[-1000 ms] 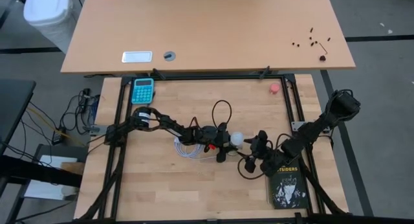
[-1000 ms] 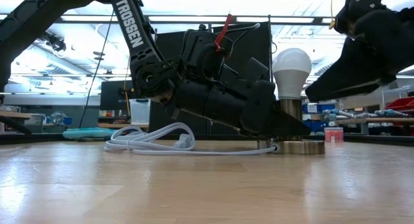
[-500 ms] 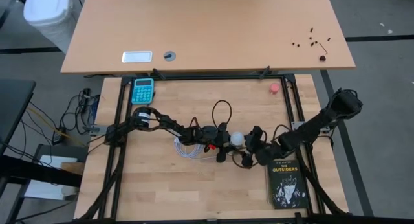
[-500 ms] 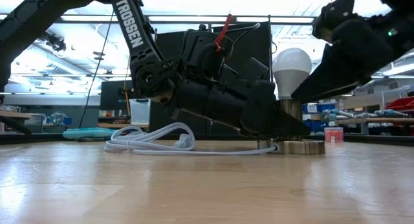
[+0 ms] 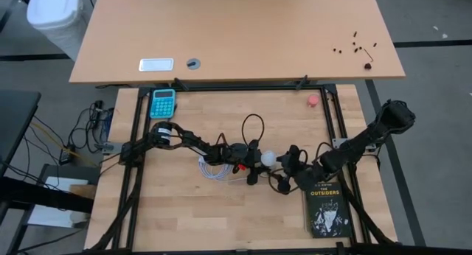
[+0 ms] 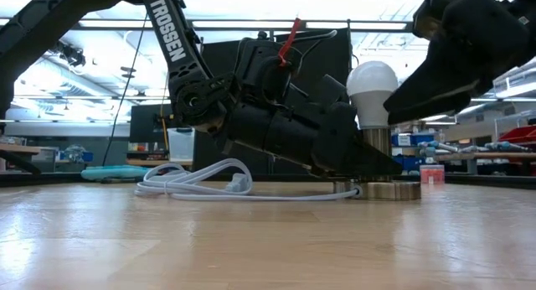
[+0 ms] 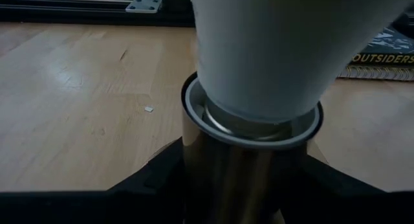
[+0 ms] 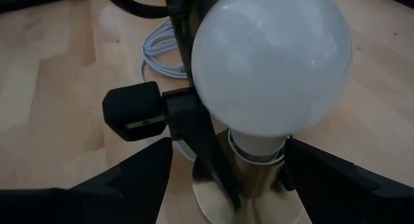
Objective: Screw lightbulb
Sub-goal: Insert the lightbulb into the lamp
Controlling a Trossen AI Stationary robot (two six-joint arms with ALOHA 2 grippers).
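Sitting upright in socket [image 6: 378, 160]: lightbulb [image 6: 373, 90], w/ left gripper [image 7: 240, 185] clamping socket.

White frosted lightbulb [image 8: 272, 68], brassy socket [image 7: 239, 166], teal calculator [image 5: 163, 102].

A light wooden desk [image 5: 236, 34] stands beyond the butcher-block table [image 5: 184, 211], with strip-lit ceiling [image 6: 251, 22] overhead.

From the left wrist, the lightbulb [image 7: 272, 49] runs off the frame's top. The left hand [image 6: 360, 160] hides the socket [image 6: 387, 190] stem at table level; the top of the bulb's screw base can be seen.
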